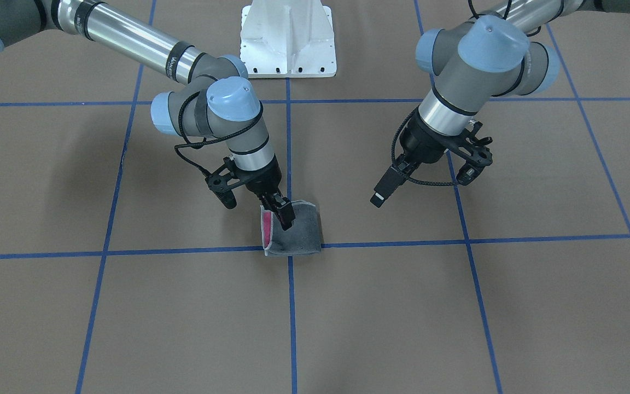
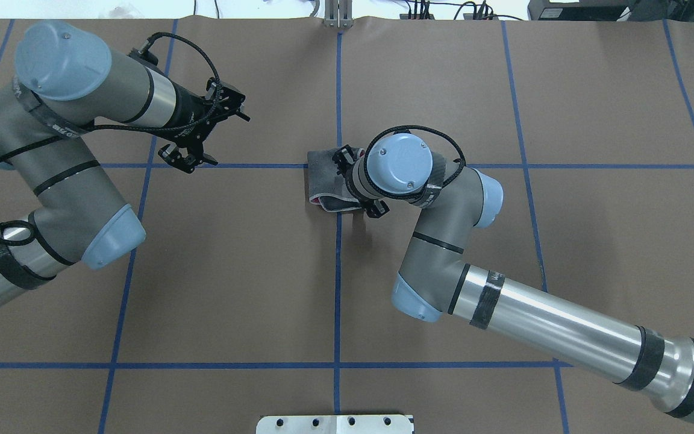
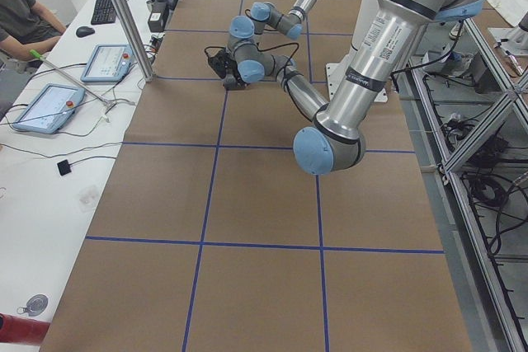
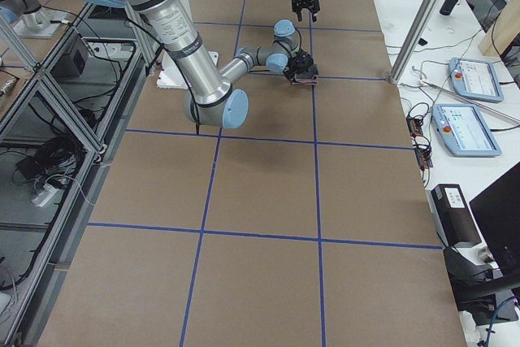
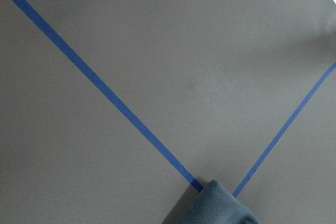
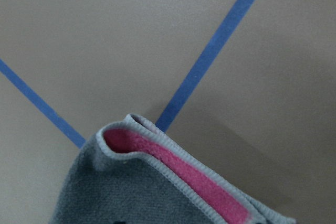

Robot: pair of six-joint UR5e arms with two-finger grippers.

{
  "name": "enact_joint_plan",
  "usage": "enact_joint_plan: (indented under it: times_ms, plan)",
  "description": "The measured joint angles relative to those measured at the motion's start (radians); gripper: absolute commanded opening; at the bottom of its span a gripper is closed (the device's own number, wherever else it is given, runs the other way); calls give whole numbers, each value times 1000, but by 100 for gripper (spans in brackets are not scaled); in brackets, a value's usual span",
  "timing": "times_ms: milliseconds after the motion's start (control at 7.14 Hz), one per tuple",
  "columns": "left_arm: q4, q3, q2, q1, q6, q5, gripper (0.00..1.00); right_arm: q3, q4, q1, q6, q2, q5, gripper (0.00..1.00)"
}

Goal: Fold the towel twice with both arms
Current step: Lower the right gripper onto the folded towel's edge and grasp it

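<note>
**Folded grey-and-pink terry towel (image 1: 301,235) at mid-surface**
Verify that the right hand (image 1: 285,214) is open over the towel and the left hand (image 1: 473,164) hangs clear, jaws apart.

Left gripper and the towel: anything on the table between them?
Nothing. In the overhead view, only bare brown table and a blue tape line lie between the left gripper and the towel.

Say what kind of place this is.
Probably a robotics lab workcell: a left arm and a right arm reach over a brown table gridded with blue tape, with a towel on it; alongside, a bench with touch-screen pendants, a keyboard and a seated person.
</note>
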Motion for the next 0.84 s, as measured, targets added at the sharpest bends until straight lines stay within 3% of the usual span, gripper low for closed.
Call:
enact_joint_plan:
  times_ms: [140,840]
  plan:
    - [0,0,-1,0,-1,0,100,1,0,0,5,0,0,35]
    - [21,19,-37,2,-13,3,100,36,-6,0,-5,-25,9,37]
